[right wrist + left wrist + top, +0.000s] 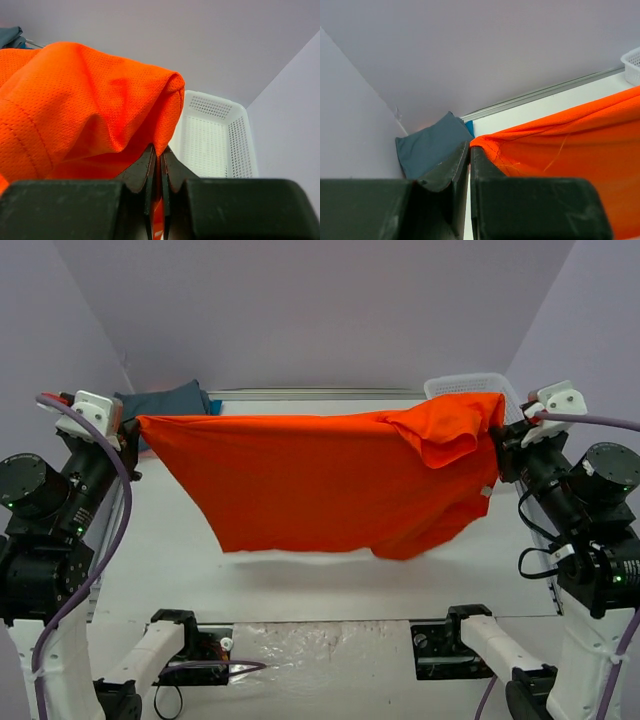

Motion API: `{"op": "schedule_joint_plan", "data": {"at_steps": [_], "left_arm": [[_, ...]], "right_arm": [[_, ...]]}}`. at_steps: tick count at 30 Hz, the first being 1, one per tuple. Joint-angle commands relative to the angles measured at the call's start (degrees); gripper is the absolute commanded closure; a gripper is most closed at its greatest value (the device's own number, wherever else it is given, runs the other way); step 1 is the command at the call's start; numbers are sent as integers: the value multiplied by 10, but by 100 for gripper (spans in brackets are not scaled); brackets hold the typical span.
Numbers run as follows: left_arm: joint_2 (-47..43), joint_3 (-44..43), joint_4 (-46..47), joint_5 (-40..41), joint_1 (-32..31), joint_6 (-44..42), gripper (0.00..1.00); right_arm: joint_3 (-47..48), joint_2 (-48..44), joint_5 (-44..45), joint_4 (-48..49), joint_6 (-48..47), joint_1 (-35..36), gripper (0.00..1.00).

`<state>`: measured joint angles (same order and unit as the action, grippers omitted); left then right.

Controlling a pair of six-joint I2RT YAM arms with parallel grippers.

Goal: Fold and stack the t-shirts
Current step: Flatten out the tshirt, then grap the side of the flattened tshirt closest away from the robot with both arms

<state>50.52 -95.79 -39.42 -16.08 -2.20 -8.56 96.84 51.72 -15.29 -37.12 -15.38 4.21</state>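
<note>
A bright orange t-shirt hangs stretched in the air between both arms, its lower edge above the white table. My left gripper is shut on its left corner, the cloth pinched at the fingertips. On the other side, my right gripper is shut on the shirt's right end, where the cloth bunches and folds over. A folded dark grey-teal t-shirt lies at the far left corner of the table, also seen as the teal t-shirt behind the left fingers, with a sliver of bright blue beside it.
A white plastic mesh basket stands at the far right corner, shown close as the basket behind the right fingers. Grey walls close in the back and both sides. The arm bases sit at the near edge.
</note>
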Motion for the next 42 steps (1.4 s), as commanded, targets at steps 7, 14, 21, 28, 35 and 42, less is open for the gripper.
{"op": "schedule_joint_plan", "data": {"at_steps": [7,14,21,28,35,42], "left_arm": [[155,98,148,67,6,-42,98],[415,79,283,60,16,-95,98],[748,-209,173,29,37,-96,50],[657,-154,193,15,6,-111,12],[501,11,211,-1,-4,-111,6],[347,224,179,-37,-9,-168,5]], "right_arm": [[-75,198,74,109,-38,-3,100],[11,512,101,153,-68,-5,100],[195,740,121,114,-62,-3,0],[143,664,73,113,-68,-7,0],[37,561,18,113,-64,-6,0],[-101,480,-21,88,-76,7,3]]}}
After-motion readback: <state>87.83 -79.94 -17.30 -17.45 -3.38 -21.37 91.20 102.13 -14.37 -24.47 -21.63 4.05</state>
